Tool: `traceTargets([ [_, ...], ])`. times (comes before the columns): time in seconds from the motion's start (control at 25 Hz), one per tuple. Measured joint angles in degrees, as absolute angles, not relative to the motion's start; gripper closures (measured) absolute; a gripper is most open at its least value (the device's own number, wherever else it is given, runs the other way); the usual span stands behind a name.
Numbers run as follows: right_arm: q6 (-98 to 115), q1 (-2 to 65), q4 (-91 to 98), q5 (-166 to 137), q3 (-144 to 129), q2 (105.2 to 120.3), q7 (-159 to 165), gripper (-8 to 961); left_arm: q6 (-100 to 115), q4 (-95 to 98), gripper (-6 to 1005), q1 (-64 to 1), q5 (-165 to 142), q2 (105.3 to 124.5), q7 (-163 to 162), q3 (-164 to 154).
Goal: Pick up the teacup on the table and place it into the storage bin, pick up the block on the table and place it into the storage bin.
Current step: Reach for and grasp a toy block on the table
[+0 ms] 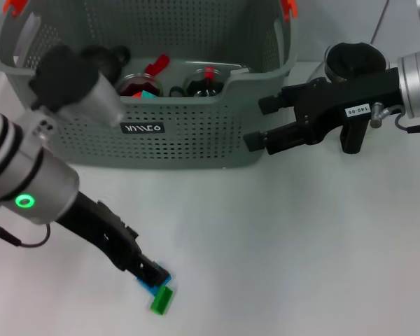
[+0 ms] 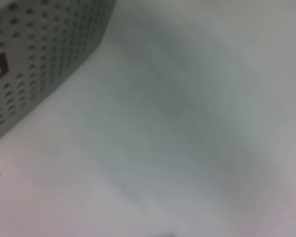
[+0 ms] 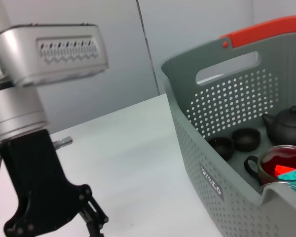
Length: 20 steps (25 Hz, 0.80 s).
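The grey-green storage bin (image 1: 196, 140) stands at the back of the table, and its perforated wall (image 2: 34, 59) also fills a corner of the left wrist view. Inside the storage bin (image 3: 212, 163) lie two small dark teacups (image 3: 221, 145). No teacup shows on the table. A green block (image 1: 162, 299) lies near the front edge with a blue piece (image 1: 150, 285) touching it. My left gripper (image 1: 152, 276) is low over that blue piece, right at the block. My right gripper (image 1: 257, 124) hangs open and empty by the bin's front right corner.
The bin also holds a black teapot (image 3: 287, 123), a glass cup with red and teal pieces (image 3: 282, 167) and a second glass vessel (image 1: 208, 82). Orange-red clips (image 1: 288, 7) mark its handles. White table (image 1: 301, 238) stretches right of the block.
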<state>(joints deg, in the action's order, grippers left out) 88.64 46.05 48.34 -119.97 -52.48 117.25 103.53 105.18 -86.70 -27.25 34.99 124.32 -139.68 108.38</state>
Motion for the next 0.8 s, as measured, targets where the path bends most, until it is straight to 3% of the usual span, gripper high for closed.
traceTargets([
  [0.8,88.32,45.96,48.25,-119.88,-51.77,117.49,102.29,25,93.05,-83.48,49,-24.74,25.46,124.37,-143.96,99.42],
])
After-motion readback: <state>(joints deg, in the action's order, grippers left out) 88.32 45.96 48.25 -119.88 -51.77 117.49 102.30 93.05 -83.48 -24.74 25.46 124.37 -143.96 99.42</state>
